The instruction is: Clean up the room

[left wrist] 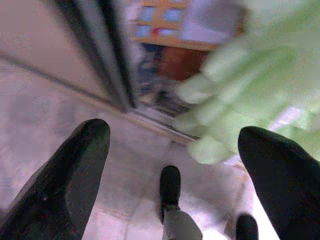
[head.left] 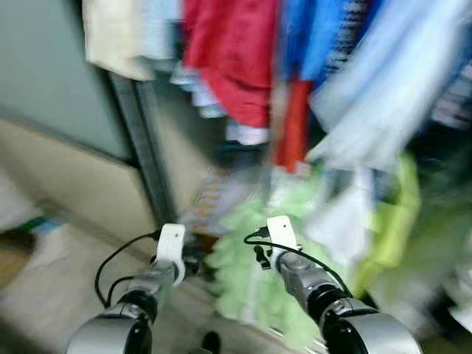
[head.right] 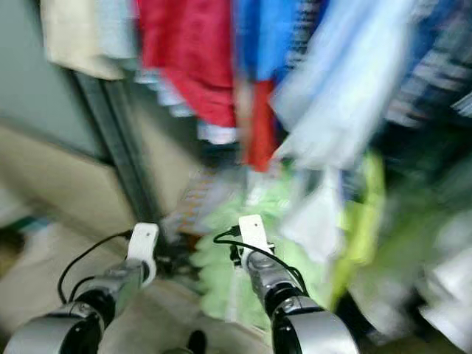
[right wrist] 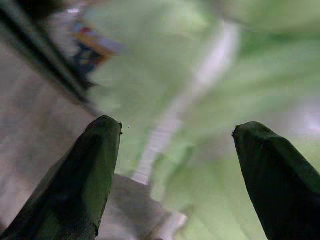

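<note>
The picture is blurred. A rail of hanging clothes is before me: a red garment (head.left: 236, 51), a blue one (head.left: 310, 37) and a pale blue one (head.left: 383, 96). Below them lies a fluffy light green garment (head.left: 258, 258). Both silver arms reach forward toward it, the left arm (head.left: 158, 276) beside its left edge and the right arm (head.left: 302, 276) in front of it. My left gripper (left wrist: 175, 132) is open over the floor, with the green garment (left wrist: 240, 95) just off one finger. My right gripper (right wrist: 177, 125) is open, facing the green fabric (right wrist: 200, 75) closely, holding nothing.
A dark upright door frame (head.left: 144, 147) stands left of the clothes, with a grey panel (head.left: 44, 74) beyond it. A yellow-green garment (head.left: 394, 214) hangs at the right. Colourful boxes (left wrist: 160, 15) sit low inside. Pale floor (head.left: 59, 287) lies to the left. My foot (left wrist: 170, 185) is below.
</note>
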Motion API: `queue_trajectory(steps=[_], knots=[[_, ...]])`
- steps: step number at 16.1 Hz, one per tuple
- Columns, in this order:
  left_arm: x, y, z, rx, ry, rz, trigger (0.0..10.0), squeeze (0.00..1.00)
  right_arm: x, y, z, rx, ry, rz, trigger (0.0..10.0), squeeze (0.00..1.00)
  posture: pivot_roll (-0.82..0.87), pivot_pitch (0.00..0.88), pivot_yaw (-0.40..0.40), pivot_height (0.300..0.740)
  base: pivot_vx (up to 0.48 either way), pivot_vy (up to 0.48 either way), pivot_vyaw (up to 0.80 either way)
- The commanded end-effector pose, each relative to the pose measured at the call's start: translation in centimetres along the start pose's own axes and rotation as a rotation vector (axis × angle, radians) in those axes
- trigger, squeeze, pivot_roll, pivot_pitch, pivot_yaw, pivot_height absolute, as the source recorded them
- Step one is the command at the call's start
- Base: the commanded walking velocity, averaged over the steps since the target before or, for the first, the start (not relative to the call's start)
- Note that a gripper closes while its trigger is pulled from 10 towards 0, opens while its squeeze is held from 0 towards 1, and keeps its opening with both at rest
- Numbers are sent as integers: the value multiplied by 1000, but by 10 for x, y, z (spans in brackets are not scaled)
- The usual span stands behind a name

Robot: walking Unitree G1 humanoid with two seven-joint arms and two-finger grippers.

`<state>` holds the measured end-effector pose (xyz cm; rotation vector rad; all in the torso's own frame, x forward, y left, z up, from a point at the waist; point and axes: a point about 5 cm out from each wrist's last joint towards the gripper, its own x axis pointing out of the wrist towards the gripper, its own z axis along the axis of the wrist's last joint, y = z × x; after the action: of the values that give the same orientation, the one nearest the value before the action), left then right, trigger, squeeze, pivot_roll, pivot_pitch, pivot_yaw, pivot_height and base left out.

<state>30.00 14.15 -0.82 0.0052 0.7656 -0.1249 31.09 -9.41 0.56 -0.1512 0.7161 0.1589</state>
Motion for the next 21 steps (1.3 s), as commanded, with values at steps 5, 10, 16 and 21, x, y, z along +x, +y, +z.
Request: queue_trajectory(steps=[5,10,16,21], knots=[[0,3,0,0,5,16,10000,0,0,4,8,-33,-14,18,10000,0,-47,17,-2,740,0,0,800],[0,2,1,-5,0,15,10000,0,0,3,9,-26,-16,17,10000,0,-48,19,-3,740,0,0,401],[0,5,1,-42,-4,25,10000,0,0,9,9,-104,-27,50,10000,0,-42,21,-11,740,0,0,400],[0,4,0,-40,3,24,10000,0,0,8,9,-83,-23,44,10000,0,-42,21,-11,740,0,0,640]])
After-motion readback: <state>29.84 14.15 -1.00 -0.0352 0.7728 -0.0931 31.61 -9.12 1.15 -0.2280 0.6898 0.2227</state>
